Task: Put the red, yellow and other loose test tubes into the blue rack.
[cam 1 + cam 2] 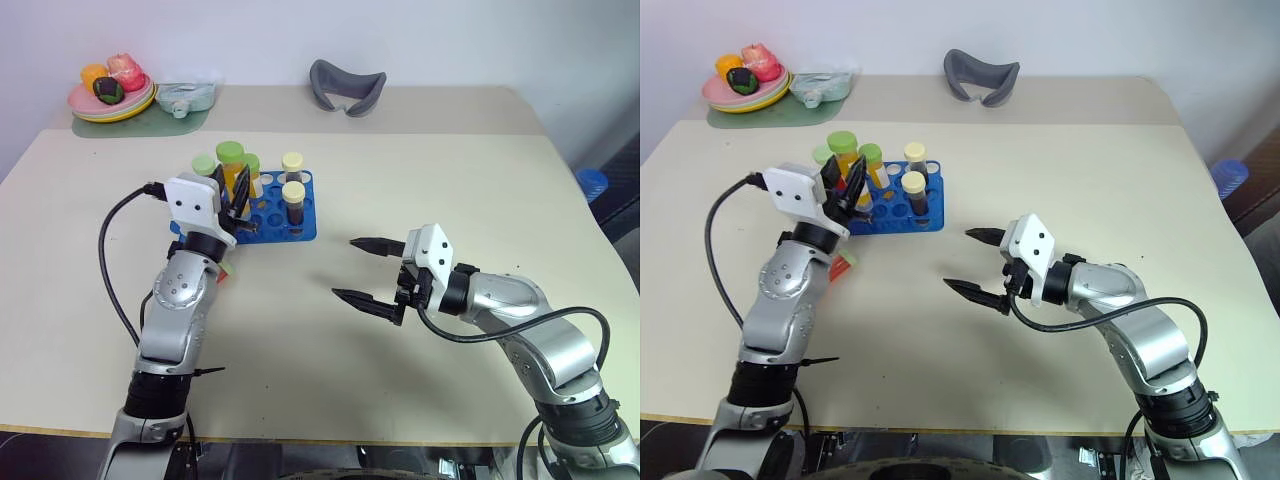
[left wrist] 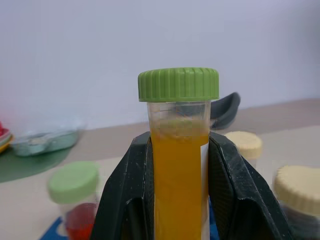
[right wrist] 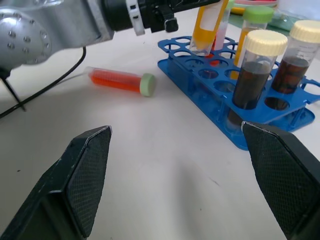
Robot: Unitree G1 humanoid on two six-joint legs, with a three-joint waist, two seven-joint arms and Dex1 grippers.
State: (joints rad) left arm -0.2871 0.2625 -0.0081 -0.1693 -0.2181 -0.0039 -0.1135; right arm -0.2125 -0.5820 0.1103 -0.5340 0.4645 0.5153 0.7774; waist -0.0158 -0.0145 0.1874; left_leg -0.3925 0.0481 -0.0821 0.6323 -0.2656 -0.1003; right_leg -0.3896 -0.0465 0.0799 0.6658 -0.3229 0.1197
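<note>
My left gripper (image 2: 180, 200) is clamped on the green-capped clear tube of yellow liquid (image 2: 179, 165), poised above the bright blue plastic rack of round holes (image 1: 290, 222) mid-table. If the tip clips a hole rim, it could skew or slip. A red-filled tube (image 3: 120, 80) lies loose beside the rack, probably free to roll. My right gripper (image 1: 368, 272) hangs wide open, empty.

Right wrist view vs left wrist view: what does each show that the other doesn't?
Right wrist only: a red tube lying loose on the table beside the blue rack, and the open right hand. Left wrist only: the grey item by the wall. Both: the yellow tube held upright in the left hand, and cream-capped tubes.
</note>
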